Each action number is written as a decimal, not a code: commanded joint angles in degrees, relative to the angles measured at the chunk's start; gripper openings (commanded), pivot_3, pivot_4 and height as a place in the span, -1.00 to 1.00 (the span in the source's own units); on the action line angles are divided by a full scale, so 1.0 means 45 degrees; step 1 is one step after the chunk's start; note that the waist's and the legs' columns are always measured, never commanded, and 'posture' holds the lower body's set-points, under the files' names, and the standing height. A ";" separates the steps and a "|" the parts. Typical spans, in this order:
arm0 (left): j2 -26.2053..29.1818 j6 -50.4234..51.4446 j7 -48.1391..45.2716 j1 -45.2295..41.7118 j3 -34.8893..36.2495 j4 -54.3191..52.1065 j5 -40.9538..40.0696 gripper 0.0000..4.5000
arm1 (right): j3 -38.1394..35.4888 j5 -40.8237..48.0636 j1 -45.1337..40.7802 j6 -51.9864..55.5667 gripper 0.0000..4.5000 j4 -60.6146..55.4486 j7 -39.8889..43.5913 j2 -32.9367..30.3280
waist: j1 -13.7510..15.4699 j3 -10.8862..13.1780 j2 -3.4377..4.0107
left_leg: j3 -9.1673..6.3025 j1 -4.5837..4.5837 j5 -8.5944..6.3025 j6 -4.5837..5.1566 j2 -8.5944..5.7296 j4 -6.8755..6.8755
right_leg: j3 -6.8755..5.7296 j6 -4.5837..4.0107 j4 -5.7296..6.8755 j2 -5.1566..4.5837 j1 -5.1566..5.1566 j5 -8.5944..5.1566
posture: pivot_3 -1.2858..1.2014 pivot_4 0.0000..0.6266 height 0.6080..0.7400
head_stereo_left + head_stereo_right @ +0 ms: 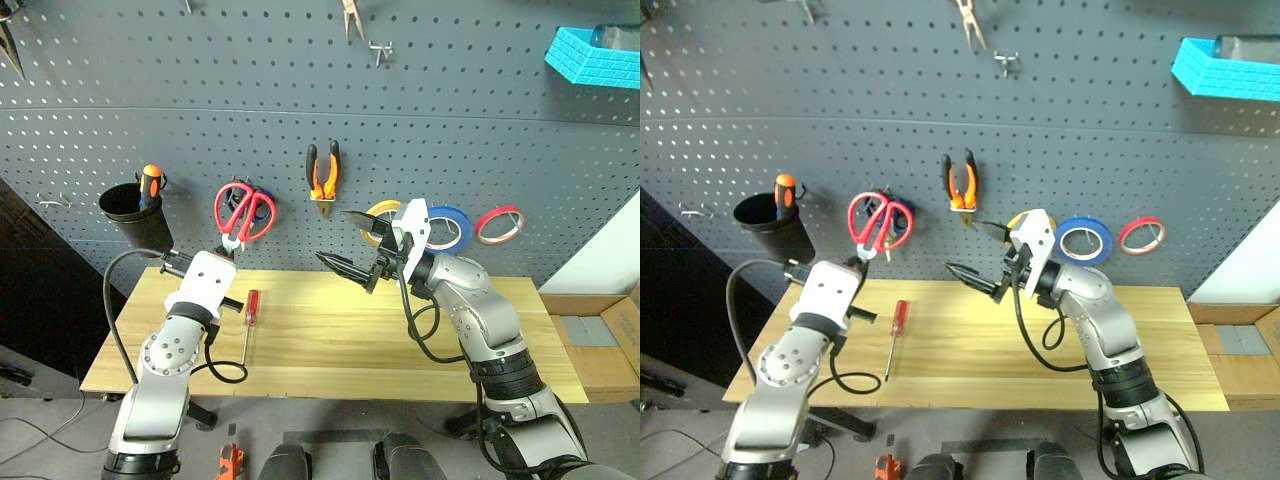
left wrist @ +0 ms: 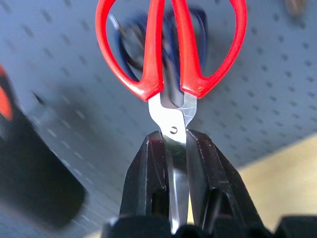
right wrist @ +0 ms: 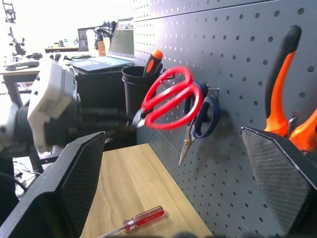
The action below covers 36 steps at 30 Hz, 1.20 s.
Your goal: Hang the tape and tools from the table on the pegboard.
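Observation:
My left gripper (image 1: 229, 251) is shut on the blades of the red-handled scissors (image 1: 243, 210). It holds them upright with the handles against the pegboard (image 1: 200, 110), right over the blue-handled scissors (image 3: 204, 115) hanging there. The red-handled screwdriver (image 1: 250, 306) lies on the table (image 1: 330, 335) beside my left arm. The orange-and-black pliers (image 1: 322, 172) hang on the board. The blue tape (image 1: 450, 228) hangs to the right, partly behind my right wrist. My right gripper (image 1: 347, 243) hovers open and empty above the table's middle, below the pliers.
A black cup (image 1: 132, 212) holding an orange-handled screwdriver (image 1: 150, 182) hangs at the left. A yellow tape ring (image 1: 379, 212) and a red one (image 1: 499, 224) flank the blue tape. A turquoise bin (image 1: 590, 55) is mounted top right. A cardboard box (image 1: 600, 345) sits beside the table's right end.

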 commanded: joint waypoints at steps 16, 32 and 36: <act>-0.1429 0.0319 0.0460 -0.0035 0.0647 0.3674 -0.1398 0.84 | 0.0861 -0.0845 0.0173 -0.0597 1.00 0.0105 0.0218 -0.0166 | -0.0037 -0.0035 0.0016 | 0.0007 0.0034 -0.0002 0.0004 0.0001 0.0000 | 0.0014 -0.0007 0.0009 0.0007 0.0010 0.0003 | 0.07 -0.65 1.00; -0.0674 -0.1662 -0.0246 -0.6256 0.0674 1.3996 -0.1779 0.84 | 0.2363 -0.2370 -0.0765 -0.1128 1.00 0.1623 -0.0105 0.1374 | -0.0043 0.0246 0.0039 | -0.0039 0.0124 0.0001 0.0009 0.0008 -0.0001 | -0.0045 -0.0042 -0.0020 0.0034 0.0117 0.0026 | 0.08 -0.41 1.00; -0.0850 -0.1558 -0.0312 -0.7075 0.0767 1.5378 -0.2049 0.84 | 0.2293 -0.2343 -0.0706 -0.1047 1.00 0.1544 -0.0028 0.1411 | -0.0063 0.0415 0.0028 | -0.0046 0.0125 0.0001 0.0010 0.0010 -0.0006 | -0.0044 -0.0046 -0.0018 0.0038 0.0116 0.0024 | 0.08 -0.39 1.00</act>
